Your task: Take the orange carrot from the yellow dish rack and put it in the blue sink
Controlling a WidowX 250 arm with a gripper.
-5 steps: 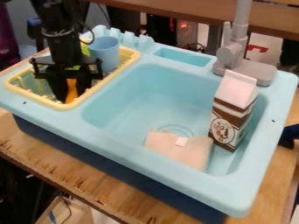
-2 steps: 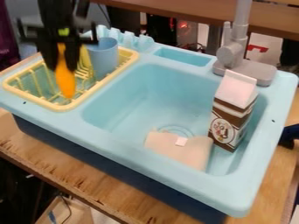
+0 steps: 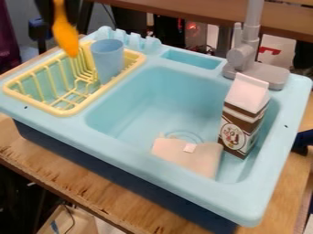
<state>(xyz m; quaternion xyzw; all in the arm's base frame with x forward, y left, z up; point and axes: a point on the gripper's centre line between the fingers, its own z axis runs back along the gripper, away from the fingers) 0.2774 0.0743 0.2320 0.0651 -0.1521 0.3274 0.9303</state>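
A: Gripper posn & state?
B: Upper L of view, at top edge. Fingers closed on orange item, apart only by its thickness; item hangs tip down, over rear of yellow dish rack
A: Rack contents?
B: Blue cup, upright, R rear side
A: Basin?
B: Lt blue sink: beige cloth-like pc. w/ white tag nr drain; brown-&-white carton upright just beside, below grey faucet
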